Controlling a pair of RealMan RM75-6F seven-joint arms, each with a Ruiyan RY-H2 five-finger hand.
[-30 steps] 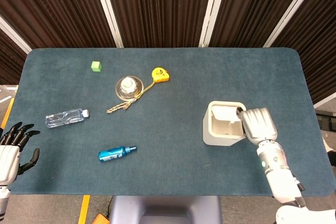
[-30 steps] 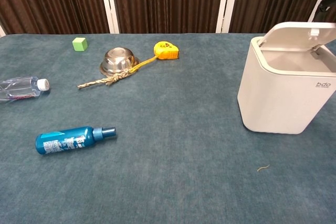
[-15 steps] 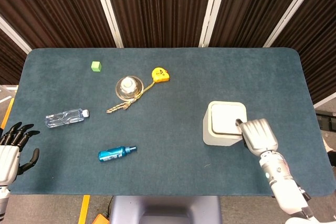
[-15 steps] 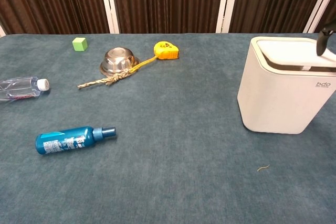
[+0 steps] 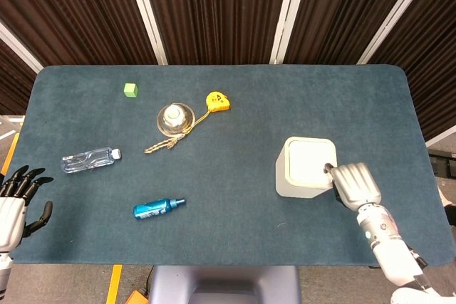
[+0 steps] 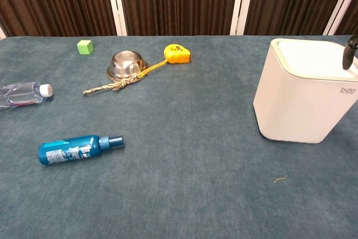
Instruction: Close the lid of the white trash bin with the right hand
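The white trash bin [image 5: 305, 168] [image 6: 305, 93] stands on the right half of the table, and its lid [image 5: 311, 161] [image 6: 313, 57] lies flat and closed on top. My right hand [image 5: 355, 184] sits at the bin's near right corner with its dark fingertips [image 5: 328, 169] at the lid's edge; only one dark fingertip [image 6: 351, 51] shows in the chest view. It holds nothing, with the fingers curled down. Spread fingers mark my left hand [image 5: 16, 201], which holds nothing at the table's near left edge.
On the left half of the blue cloth table [image 5: 235, 105] lie a green cube [image 5: 130, 90], a metal bowl [image 5: 175, 117] with a rope [image 5: 165, 144], a yellow tape measure [image 5: 218, 100], a clear water bottle [image 5: 89, 159] and a blue spray bottle [image 5: 157, 208].
The bin lid went from tilted open to fully flat and closed. My right hand drew back toward the near right corner of the bin. The left hand stayed put.
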